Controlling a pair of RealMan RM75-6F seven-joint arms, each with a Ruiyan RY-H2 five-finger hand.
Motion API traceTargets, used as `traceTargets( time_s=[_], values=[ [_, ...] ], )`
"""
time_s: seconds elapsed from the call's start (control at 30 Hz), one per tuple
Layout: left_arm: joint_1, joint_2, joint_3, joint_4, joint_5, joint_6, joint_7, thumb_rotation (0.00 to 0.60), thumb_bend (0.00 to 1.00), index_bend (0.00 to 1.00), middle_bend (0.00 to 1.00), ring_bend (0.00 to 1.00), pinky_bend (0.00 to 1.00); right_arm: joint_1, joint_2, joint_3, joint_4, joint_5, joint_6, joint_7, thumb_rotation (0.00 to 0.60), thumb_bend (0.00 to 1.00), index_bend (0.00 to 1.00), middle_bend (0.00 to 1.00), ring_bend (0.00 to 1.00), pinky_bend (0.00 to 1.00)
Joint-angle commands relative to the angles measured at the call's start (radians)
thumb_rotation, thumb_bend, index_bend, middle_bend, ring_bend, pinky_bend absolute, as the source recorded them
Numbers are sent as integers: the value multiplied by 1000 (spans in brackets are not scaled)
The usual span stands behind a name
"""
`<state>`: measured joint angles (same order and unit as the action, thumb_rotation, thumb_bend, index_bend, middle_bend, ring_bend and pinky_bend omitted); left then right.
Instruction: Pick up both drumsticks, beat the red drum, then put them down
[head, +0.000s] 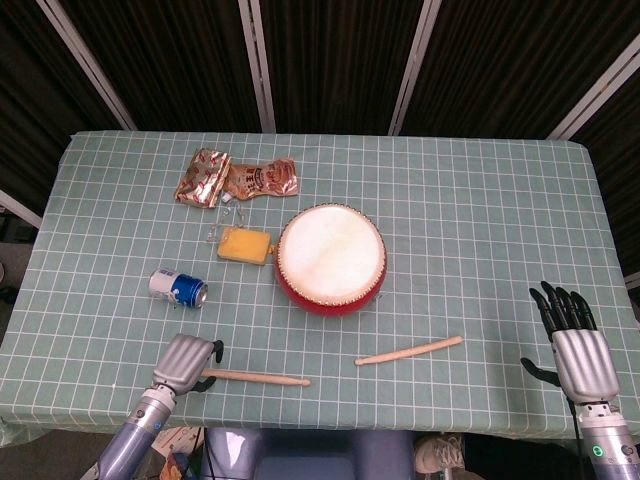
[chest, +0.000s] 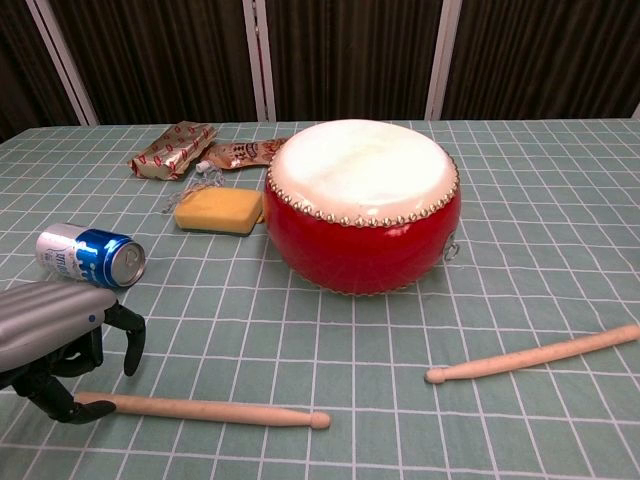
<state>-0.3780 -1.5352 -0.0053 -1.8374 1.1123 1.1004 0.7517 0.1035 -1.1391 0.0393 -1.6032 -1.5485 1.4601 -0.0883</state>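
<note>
From the head camera I've got my left hand (head: 186, 362) sitting right over the butt end of the pale wooden drumstick on the left (head: 258, 378), fingers curled down around it, but I can't tell from up here if they've actually closed on the wood. The other pale wooden drumstick (head: 409, 351) lies on the green checked tablecloth (head: 480, 220), just in front of the round red drum with the white skin (head: 331, 259). My right hand (head: 578, 350) hovers near the table's right front corner, fingers spread, holding nothing. Left of the drum there's a yellow sponge (head: 244, 244), a blue and silver can on its side (head: 178, 287) and two shiny snack packets (head: 235, 179) further back.

Chest camera: the left hand's dark fingers (chest: 131, 340) arch over the stick's thick end, with the thumb touching it. The stick lies flat on the cloth. Grip not settled as far as I can see. The right hand isn't in this shot.
</note>
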Motion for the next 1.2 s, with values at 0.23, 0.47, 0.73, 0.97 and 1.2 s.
traceTargets(
  time_s=[0.23,0.47,0.73,0.97,1.2],
  values=[
    [-17,-47,-1,27,-65,7,21,600,248,494,1000,1000,1000,0,0,0,3,1,0,0,600,172,0,0,0,61],
    [-32,-63,1,38,-100,11,41,600,249,503,1000,1000,1000,0,2,0,0,4,-3,3,600,172,0,0,0,61],
    [-49,-77,9,46,-121,19,38,600,437,626,1000,1000,1000,0,3,1,-2,7,-3,4,600,171,0,0,0,61],
    [-49,-42,-3,4,-105,41,-20,600,540,704,1000,1000,1000,-1,6,1,-5,12,-6,6,600,172,0,0,0,61],
    [-40,42,-28,-72,-58,67,-116,600,549,719,1000,1000,1000,-1,6,3,-6,17,-6,8,600,172,0,0,0,61]
  ],
)
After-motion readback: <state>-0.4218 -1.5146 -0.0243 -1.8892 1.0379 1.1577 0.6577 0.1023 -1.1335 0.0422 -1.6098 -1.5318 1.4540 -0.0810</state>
